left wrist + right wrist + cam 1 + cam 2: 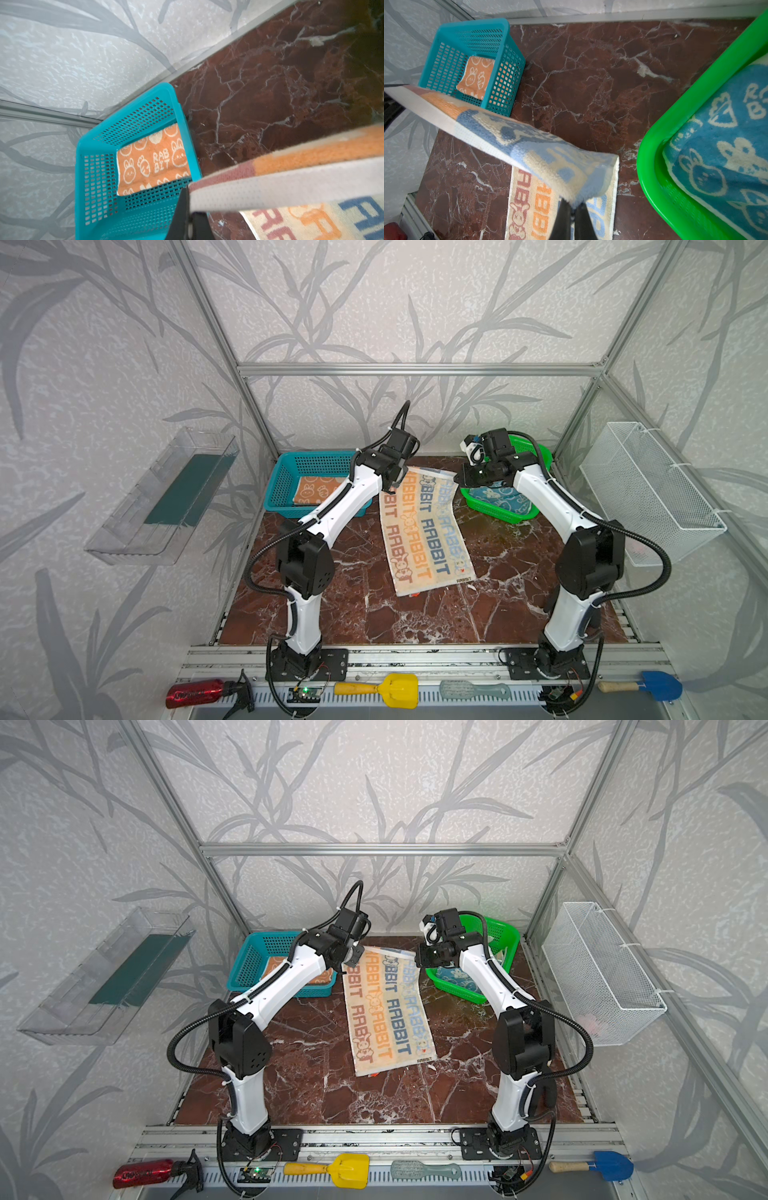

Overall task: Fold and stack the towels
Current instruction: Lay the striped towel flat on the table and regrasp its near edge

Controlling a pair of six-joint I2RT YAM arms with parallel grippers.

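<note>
In both top views, two robot arms reach over a dark red marble table (415, 614) that carries three towels and two baskets. One striped towel (424, 531) lies lengthwise at the centre with its far edge lifted. The left gripper (389, 487) and the right gripper (459, 480) each pinch one far corner. One orange towel (311, 491) lies folded in the teal basket (281, 485) at far left. One blue towel (496, 495) lies in the green basket (494, 511) at far right. The left wrist view shows its jaws closed on a striped corner, the hem taut. The right wrist view shows its jaws clamped on the other corner.
</note>
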